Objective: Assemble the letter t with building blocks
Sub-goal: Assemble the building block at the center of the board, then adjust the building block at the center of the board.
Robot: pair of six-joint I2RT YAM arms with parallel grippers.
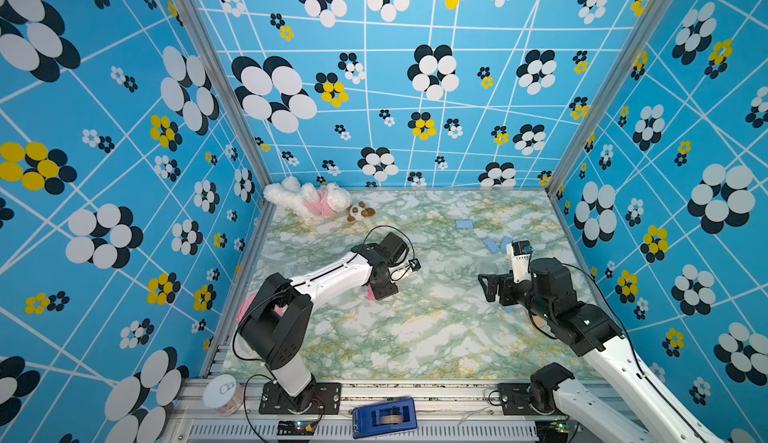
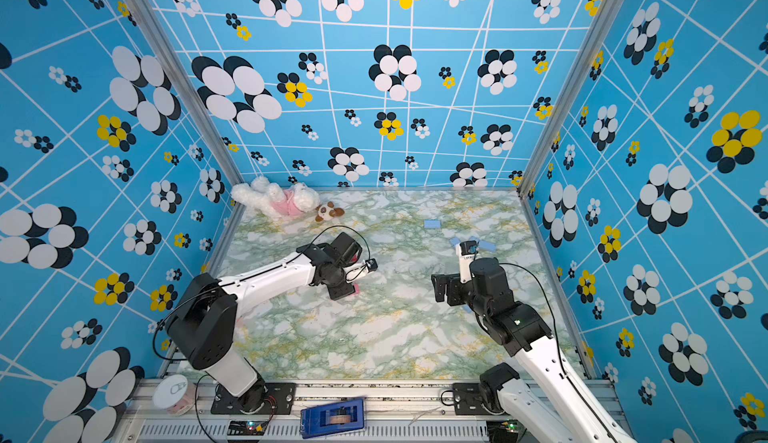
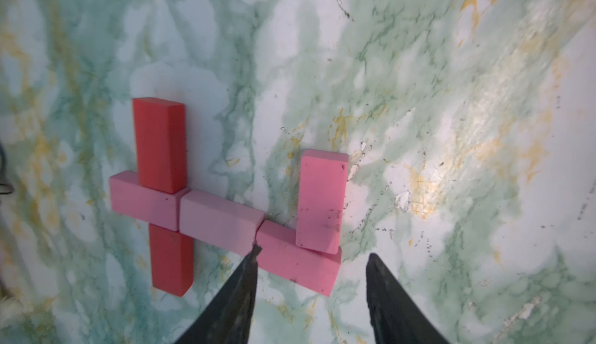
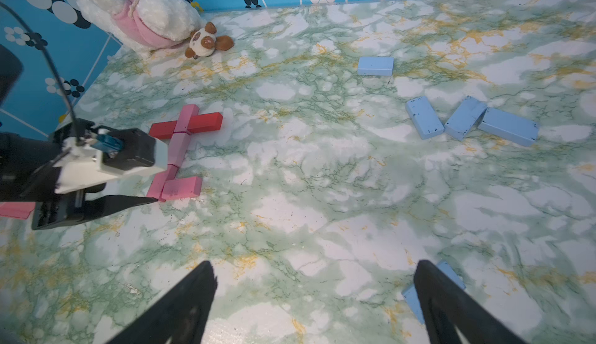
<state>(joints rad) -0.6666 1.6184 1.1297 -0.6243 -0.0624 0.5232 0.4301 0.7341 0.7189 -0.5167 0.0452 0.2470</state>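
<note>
The pink row (image 3: 222,226) lies on the bench (image 3: 419,68). Two red blocks (image 3: 160,142) cross one end of it, and a pink block (image 3: 321,197) touches the side of the other end. The left jaws stand partly open astride that end, one fingertip (image 3: 248,278) at the row, gripping nothing. The right jaws gape wide and empty, well apart from the row, with a blue block (image 4: 409,300) just beside one finger. Four other blue blocks (image 4: 464,122) lie well apart from the row. The plush (image 4: 142,13) lies beyond the row, by the wall. A pink piece (image 4: 13,210), seemingly a block, shows well apart from the row, behind the left arm.
</note>
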